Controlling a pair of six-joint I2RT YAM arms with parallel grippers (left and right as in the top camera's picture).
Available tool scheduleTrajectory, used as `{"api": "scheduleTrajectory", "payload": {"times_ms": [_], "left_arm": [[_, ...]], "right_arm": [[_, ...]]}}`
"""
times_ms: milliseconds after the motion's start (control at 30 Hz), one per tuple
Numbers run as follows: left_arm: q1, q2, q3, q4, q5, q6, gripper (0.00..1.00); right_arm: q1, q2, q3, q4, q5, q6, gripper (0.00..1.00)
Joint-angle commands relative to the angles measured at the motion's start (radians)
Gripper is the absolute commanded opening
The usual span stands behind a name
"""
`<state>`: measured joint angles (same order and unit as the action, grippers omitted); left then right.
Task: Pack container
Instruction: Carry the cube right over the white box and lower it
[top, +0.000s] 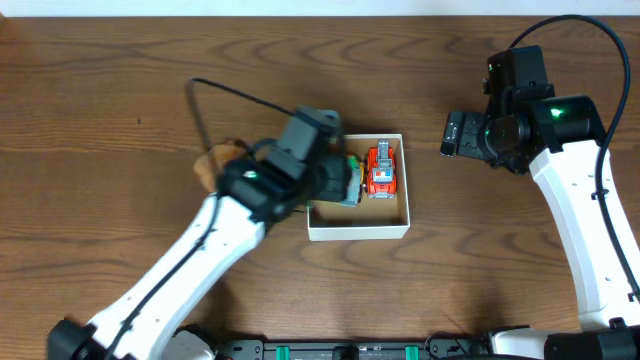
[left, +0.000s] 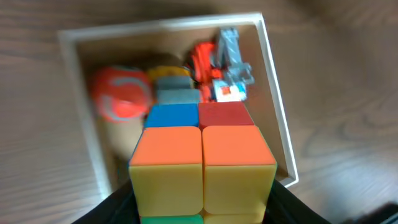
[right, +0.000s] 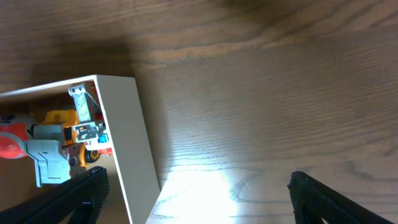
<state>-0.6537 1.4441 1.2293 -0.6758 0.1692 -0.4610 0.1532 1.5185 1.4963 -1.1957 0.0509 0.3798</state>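
Overhead: straight down on the whole table (top: 120, 80), from well above. Left wrist: steeply down, close above the container (left: 277, 118), colour cube (left: 202, 168) filling the foreground. Right wrist: well above the table, seemingly just outside the container's wall. Shared by all: container interior.

White walls and a tan inside are shown by the container (top: 358, 232). The cube (left: 202, 168) is tiled orange, yellow, blue, red and green. At the container's 1 o'clock, a red toy truck (top: 381, 170) is marked with grey. The table (top: 120, 100) is brown, wood-grained.
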Motion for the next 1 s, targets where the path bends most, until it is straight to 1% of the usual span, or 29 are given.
{"api": "scheduleTrajectory", "payload": {"times_ms": [0, 133, 333, 500, 733, 967], "left_arm": [[-0.037, 0.062, 0.017, 0.017, -0.004, -0.035, 0.06], [-0.064, 0.116, 0.018, 0.031, -0.004, -0.034, 0.06], [-0.096, 0.150, 0.018, 0.039, -0.005, -0.039, 0.06], [-0.129, 0.212, 0.018, 0.043, -0.004, -0.091, 0.06], [-0.191, 0.323, 0.018, 0.084, -0.004, -0.091, 0.06], [-0.201, 0.375, 0.018, 0.117, -0.004, -0.091, 0.06]], "right_arm": [[-0.025, -0.002, -0.002, -0.001, -0.003, 0.017, 0.95], [-0.076, -0.010, -0.002, -0.005, -0.011, 0.031, 0.95], [-0.133, -0.011, -0.002, -0.013, -0.042, 0.005, 0.95], [-0.134, -0.011, -0.002, -0.021, -0.042, 0.005, 0.95], [-0.134, -0.011, -0.002, -0.029, -0.042, 0.005, 0.96], [-0.134, -0.011, -0.002, -0.035, -0.042, 0.005, 0.96]]}}
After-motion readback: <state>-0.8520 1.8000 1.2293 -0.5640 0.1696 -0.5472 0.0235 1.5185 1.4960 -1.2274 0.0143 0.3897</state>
